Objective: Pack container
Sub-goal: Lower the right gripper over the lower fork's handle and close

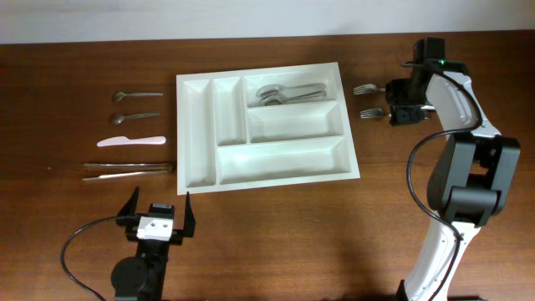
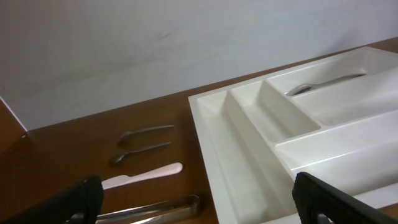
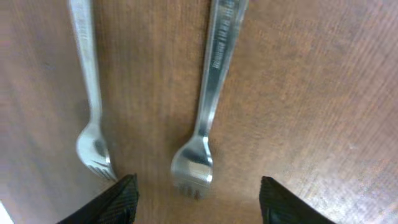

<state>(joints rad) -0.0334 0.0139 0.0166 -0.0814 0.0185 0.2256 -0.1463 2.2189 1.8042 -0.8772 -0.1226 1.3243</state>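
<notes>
Here we see the container (image 1: pixel 194 134) in the middle of the table (image 1: pixel 292 242), nearer the far edge than the near one and turned a little askew. Its two narrow compartments lie on the left and its three long ones on the right. A few spoons (image 1: pixel 288 92) lie in the farthest long compartment, and we see nothing in the others.

Toward the left edge of the table, close beside the container, lie a teaspoon (image 1: pixel 138 95), a second teaspoon (image 1: pixel 135 118), a white knife (image 1: pixel 131 141) and a pair of tongs (image 1: pixel 128 171), in a column from far to near.

The left gripper (image 1: pixel 160 205) sits by the near edge, in front of the container's near left corner. Its jaws are spread wide and hold nothing.

The right gripper (image 1: pixel 394 100) hangs low over the table toward the far right corner, just beside the container's right wall. In its wrist view the fingers are apart and grip nothing. One fork (image 3: pixel 200 143) lies flat on the wood with its head between the fingertips. The other fork (image 3: pixel 92 124) lies alongside it, its tines just by one fingertip (image 3: pixel 118 196).
</notes>
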